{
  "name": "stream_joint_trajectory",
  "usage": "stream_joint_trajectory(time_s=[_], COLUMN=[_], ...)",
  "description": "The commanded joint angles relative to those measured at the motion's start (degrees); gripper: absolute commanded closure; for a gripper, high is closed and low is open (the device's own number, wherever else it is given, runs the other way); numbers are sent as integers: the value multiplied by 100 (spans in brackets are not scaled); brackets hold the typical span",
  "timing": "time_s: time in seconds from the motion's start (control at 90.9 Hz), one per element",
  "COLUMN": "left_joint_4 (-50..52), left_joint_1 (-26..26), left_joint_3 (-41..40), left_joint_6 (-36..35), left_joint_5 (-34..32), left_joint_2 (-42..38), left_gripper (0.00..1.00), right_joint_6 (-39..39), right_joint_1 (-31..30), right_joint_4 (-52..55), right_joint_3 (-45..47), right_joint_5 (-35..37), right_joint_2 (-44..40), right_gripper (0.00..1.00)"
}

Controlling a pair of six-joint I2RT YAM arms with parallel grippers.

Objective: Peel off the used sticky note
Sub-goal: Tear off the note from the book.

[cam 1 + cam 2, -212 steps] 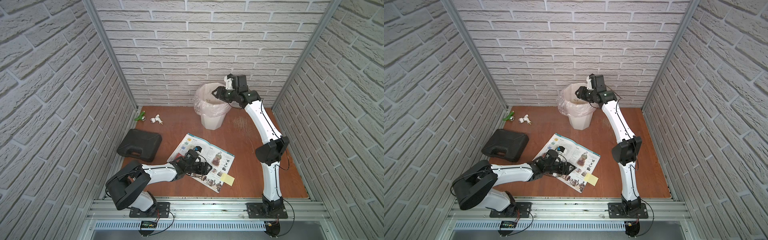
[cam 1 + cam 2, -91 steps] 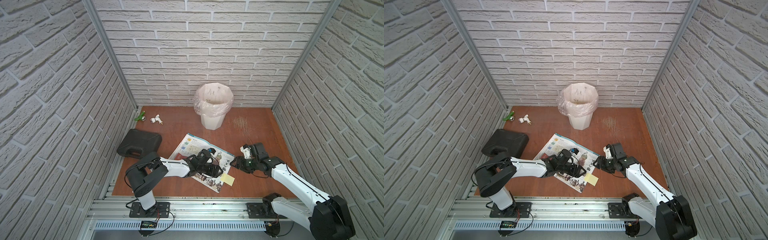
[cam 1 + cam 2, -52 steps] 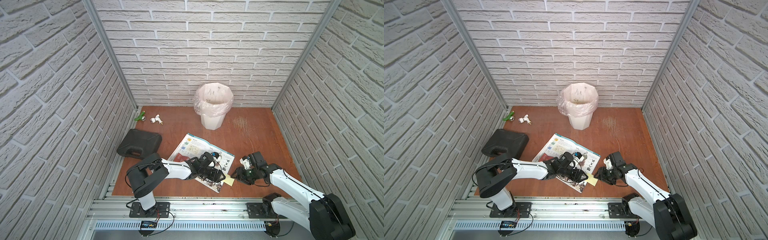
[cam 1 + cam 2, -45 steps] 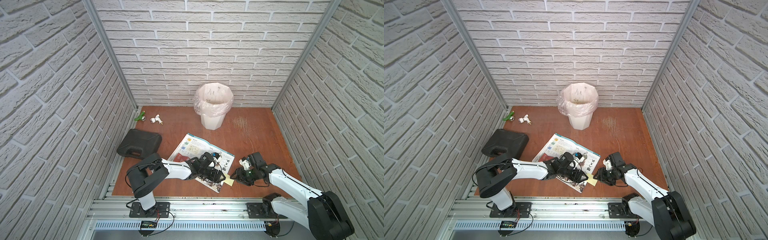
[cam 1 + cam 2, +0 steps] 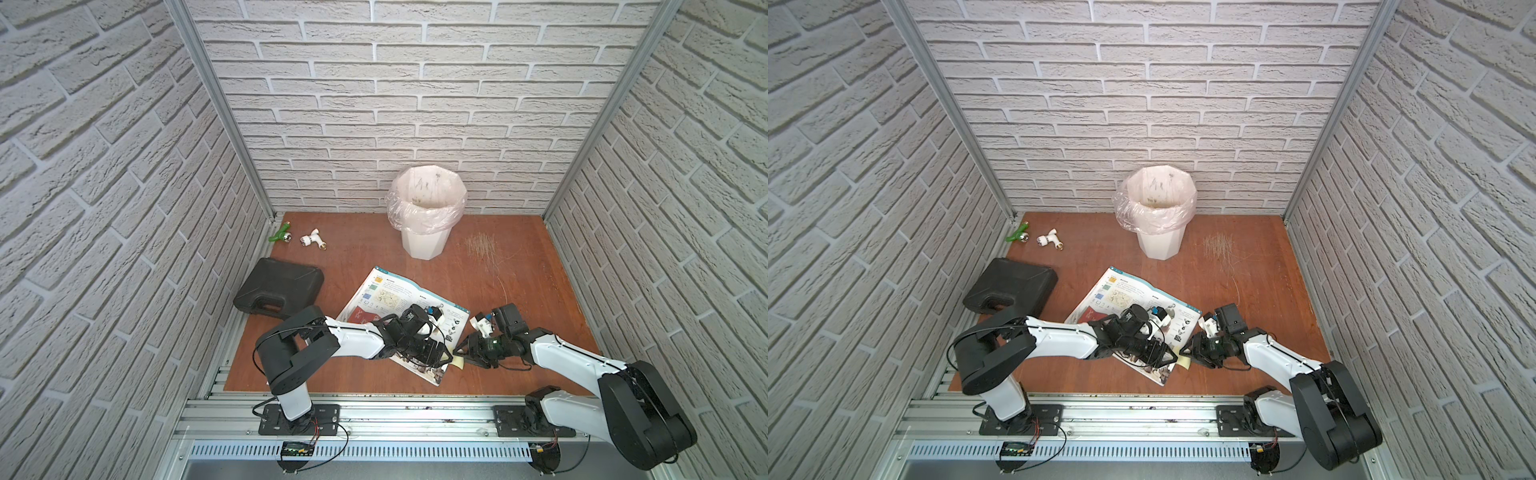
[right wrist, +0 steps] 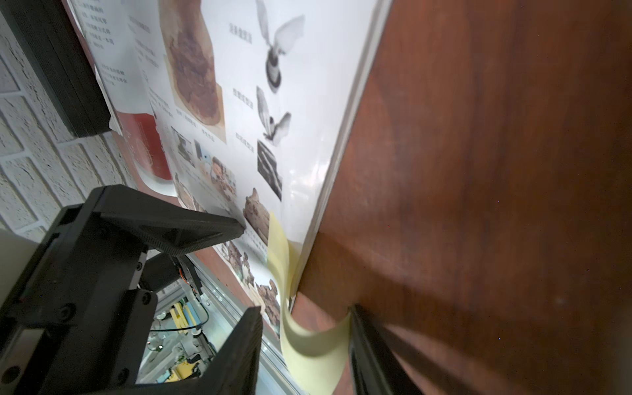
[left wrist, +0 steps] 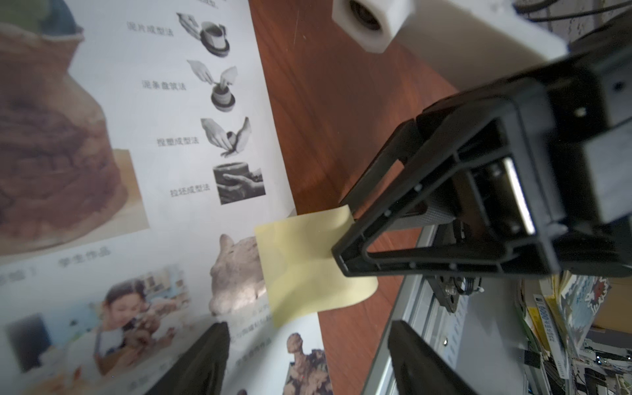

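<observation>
Note (image 7: 307,260) free edge is straddled by R fingers (image 6: 366,349), part-open, not yet pinched; stuck edge lies toward L fingers (image 7: 205,355), spread wide, nothing held.

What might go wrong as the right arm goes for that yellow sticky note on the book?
The sticky note curls between the parted jaws of the right gripper, touching one finger only; it may slip or crumple as they close.
Only one finger of the left gripper sits on the book page, so a hard pull might lift or tear it.
</observation>
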State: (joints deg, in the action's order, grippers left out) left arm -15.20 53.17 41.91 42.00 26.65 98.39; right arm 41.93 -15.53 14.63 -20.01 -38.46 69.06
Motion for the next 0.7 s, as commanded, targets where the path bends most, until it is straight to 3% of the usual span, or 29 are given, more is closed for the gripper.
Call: stream_joint_trajectory(time_s=[0.0, 0.308, 0.693], left_joint_4=[159, 26, -471], left_joint_1=[52, 45, 51], left_joint_3=[9, -59, -311], left_joint_6=[-54, -22, 199], left_joint_5=[68, 64, 85], left_joint_2=[184, 363, 657], left_gripper=[29, 30, 30], right_joint_6=[256, 766, 1417], right_joint_1=[-32, -37, -38], right_joint_4=[-259, -759, -1252], right_joint_3=[97, 200, 361], right_joint_5=[64, 46, 198], right_joint_2=[24, -67, -236], right_gripper=[62, 82, 97])
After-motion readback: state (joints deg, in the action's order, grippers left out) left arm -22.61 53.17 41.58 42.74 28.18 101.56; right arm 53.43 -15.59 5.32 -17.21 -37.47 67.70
